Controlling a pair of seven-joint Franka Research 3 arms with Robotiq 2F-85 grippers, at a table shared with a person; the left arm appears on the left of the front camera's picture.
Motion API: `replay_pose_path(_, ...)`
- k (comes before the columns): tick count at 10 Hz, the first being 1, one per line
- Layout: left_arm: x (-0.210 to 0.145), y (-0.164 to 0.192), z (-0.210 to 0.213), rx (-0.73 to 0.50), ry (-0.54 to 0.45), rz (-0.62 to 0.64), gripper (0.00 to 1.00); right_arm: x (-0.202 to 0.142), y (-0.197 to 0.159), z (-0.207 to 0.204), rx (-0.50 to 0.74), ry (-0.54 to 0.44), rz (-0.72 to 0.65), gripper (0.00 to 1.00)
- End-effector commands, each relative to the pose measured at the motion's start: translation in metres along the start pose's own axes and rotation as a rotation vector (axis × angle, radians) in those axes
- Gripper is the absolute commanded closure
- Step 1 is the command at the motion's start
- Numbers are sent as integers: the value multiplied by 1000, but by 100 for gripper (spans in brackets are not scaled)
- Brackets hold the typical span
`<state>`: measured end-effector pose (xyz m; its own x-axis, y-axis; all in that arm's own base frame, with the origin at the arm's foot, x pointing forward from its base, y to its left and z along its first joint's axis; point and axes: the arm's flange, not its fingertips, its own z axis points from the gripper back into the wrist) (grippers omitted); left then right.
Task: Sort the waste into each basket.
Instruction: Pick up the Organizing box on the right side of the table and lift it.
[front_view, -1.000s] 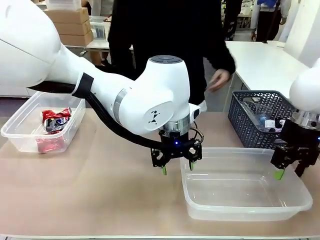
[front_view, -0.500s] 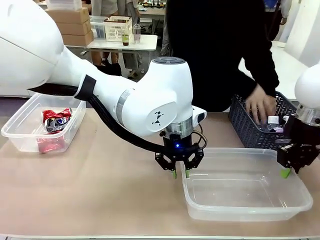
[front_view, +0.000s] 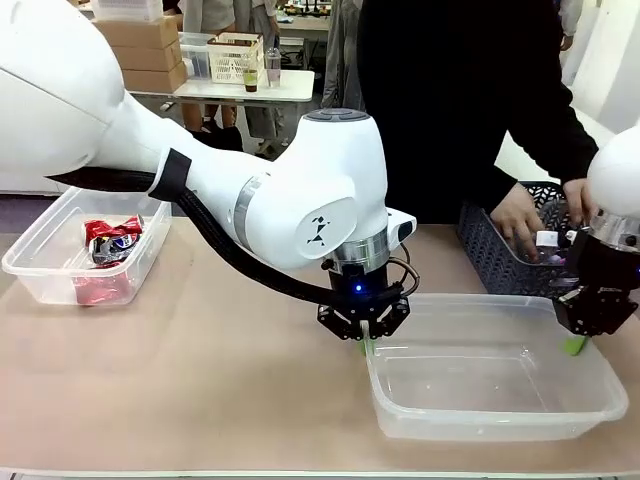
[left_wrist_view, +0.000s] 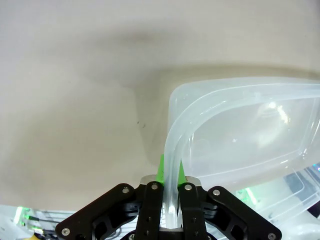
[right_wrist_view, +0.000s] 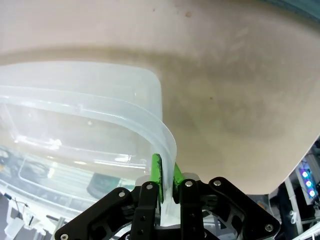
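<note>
A large empty see-through tub (front_view: 490, 302) lies on the table at the right. My left gripper (front_view: 365, 345) is shut on its left rim, and the left wrist view shows the rim (left_wrist_view: 172, 150) pinched between the green pads. My right gripper (front_view: 575, 346) is shut on the tub's right rim (right_wrist_view: 167, 145). A second see-through tub (front_view: 40, 285) at the far left holds crushed red and blue cans (front_view: 110, 240). No clear plastic bottle shows plainly.
A dark grey slotted basket (front_view: 490, 255) stands behind the right tub, and a person's hand (front_view: 520, 220) reaches into it among small items. The person stands close at the far edge. Bare beige tabletop (front_view: 230, 370) lies between the two tubs.
My left gripper shifted right and shut on the tub's left rim; my right gripper shut on the right rim. The person stepped right and put both hands into the grey basket.
</note>
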<state>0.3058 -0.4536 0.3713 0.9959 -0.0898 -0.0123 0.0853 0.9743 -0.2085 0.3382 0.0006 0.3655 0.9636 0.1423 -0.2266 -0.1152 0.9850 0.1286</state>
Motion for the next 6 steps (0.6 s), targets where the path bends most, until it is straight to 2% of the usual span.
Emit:
replay_pose_path(1, 0, 11, 5, 7, 13, -17, 100, -33, 0, -29, -4, -11, -15, 100)
replay_pose_path(3, 3, 17, 14, 13, 19, 4, 100, -38, 6, -22, 26, 38, -42, 100)
replay_pose_path(5, 17, 50, 52, 20, 77, 63, 100, -51, 24, 3, 44, 88, -49, 100)
replay_pose_path(6, 24, 73, 75, 19, 81, 89, 100, -58, 39, 24, 60, 61, -59, 100)
